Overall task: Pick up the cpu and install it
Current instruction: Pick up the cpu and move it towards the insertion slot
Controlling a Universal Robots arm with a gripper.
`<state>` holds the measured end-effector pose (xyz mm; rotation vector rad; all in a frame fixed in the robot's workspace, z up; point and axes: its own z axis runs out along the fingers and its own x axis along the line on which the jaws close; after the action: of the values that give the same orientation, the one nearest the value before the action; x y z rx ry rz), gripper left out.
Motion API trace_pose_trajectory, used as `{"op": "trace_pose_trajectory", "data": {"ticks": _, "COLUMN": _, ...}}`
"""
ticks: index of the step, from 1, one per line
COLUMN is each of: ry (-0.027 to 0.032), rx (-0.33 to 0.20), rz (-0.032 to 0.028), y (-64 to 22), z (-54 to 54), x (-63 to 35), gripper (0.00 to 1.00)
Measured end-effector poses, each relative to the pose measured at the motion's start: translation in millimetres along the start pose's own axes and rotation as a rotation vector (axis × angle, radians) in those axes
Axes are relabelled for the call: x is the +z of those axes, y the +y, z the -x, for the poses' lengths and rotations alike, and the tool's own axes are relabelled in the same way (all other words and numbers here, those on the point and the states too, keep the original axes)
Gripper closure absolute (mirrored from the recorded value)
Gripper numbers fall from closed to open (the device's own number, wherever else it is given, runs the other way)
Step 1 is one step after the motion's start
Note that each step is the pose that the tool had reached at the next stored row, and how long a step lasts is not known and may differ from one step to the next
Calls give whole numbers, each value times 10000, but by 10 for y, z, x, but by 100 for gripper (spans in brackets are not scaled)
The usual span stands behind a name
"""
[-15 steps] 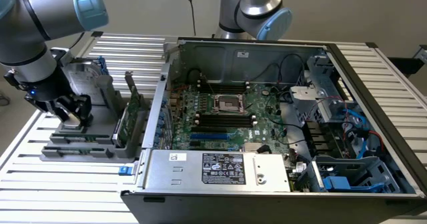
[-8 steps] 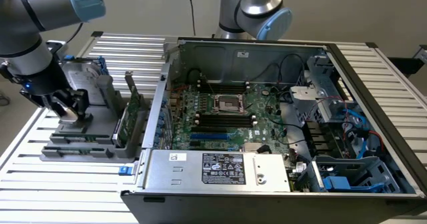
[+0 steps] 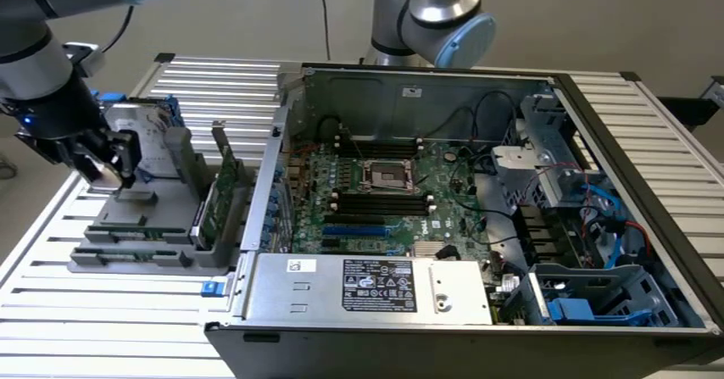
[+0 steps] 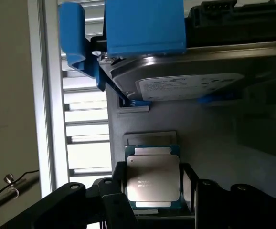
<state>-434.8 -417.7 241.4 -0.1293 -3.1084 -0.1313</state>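
The cpu (image 4: pixel 153 177), a small square chip with a silvery-grey top plate, sits between the black fingers (image 4: pixel 113 195) of my gripper (image 4: pixel 153 191), which is shut on its two side edges. Just beyond it lies a shallow square recess (image 4: pixel 150 139) in the grey parts holder (image 4: pixel 214 143), so the chip hangs slightly above the holder. In the exterior view my gripper (image 3: pixel 110 174) hovers over the grey holder (image 3: pixel 147 226) at the exterior view's left, with the cpu (image 3: pixel 104 169) showing as a pale sliver at its tip. The motherboard's square metal socket (image 3: pixel 391 175) lies inside the open computer case, far from the gripper.
A labelled silver hard drive (image 4: pixel 190 83) with blue handles (image 4: pixel 143 26) stands in the holder close behind the cpu. Upright cards (image 3: pixel 220 194) stand in the holder between the gripper and the case wall (image 3: pixel 271 167). A power supply (image 3: pixel 374 286) sits at the case's front. A second arm (image 3: pixel 436 14) stands behind the case.
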Motion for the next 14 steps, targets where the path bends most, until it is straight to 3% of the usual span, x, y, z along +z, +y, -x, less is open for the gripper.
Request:
{"op": "trace_pose_trajectory", "data": {"ticks": 4, "ry": 16, "rx": 2, "rz": 0, "y": 19, "z": 39, "x": -181, "gripper": 45}}
{"op": "trace_pose_trajectory", "data": {"ticks": 11, "ry": 142, "rx": 13, "rz": -11, "y": 67, "z": 291, "x": -504, "gripper": 45}}
{"op": "trace_pose_trajectory", "data": {"ticks": 14, "ry": 165, "rx": 15, "rz": -13, "y": 87, "z": 382, "x": -644, "gripper": 45}}
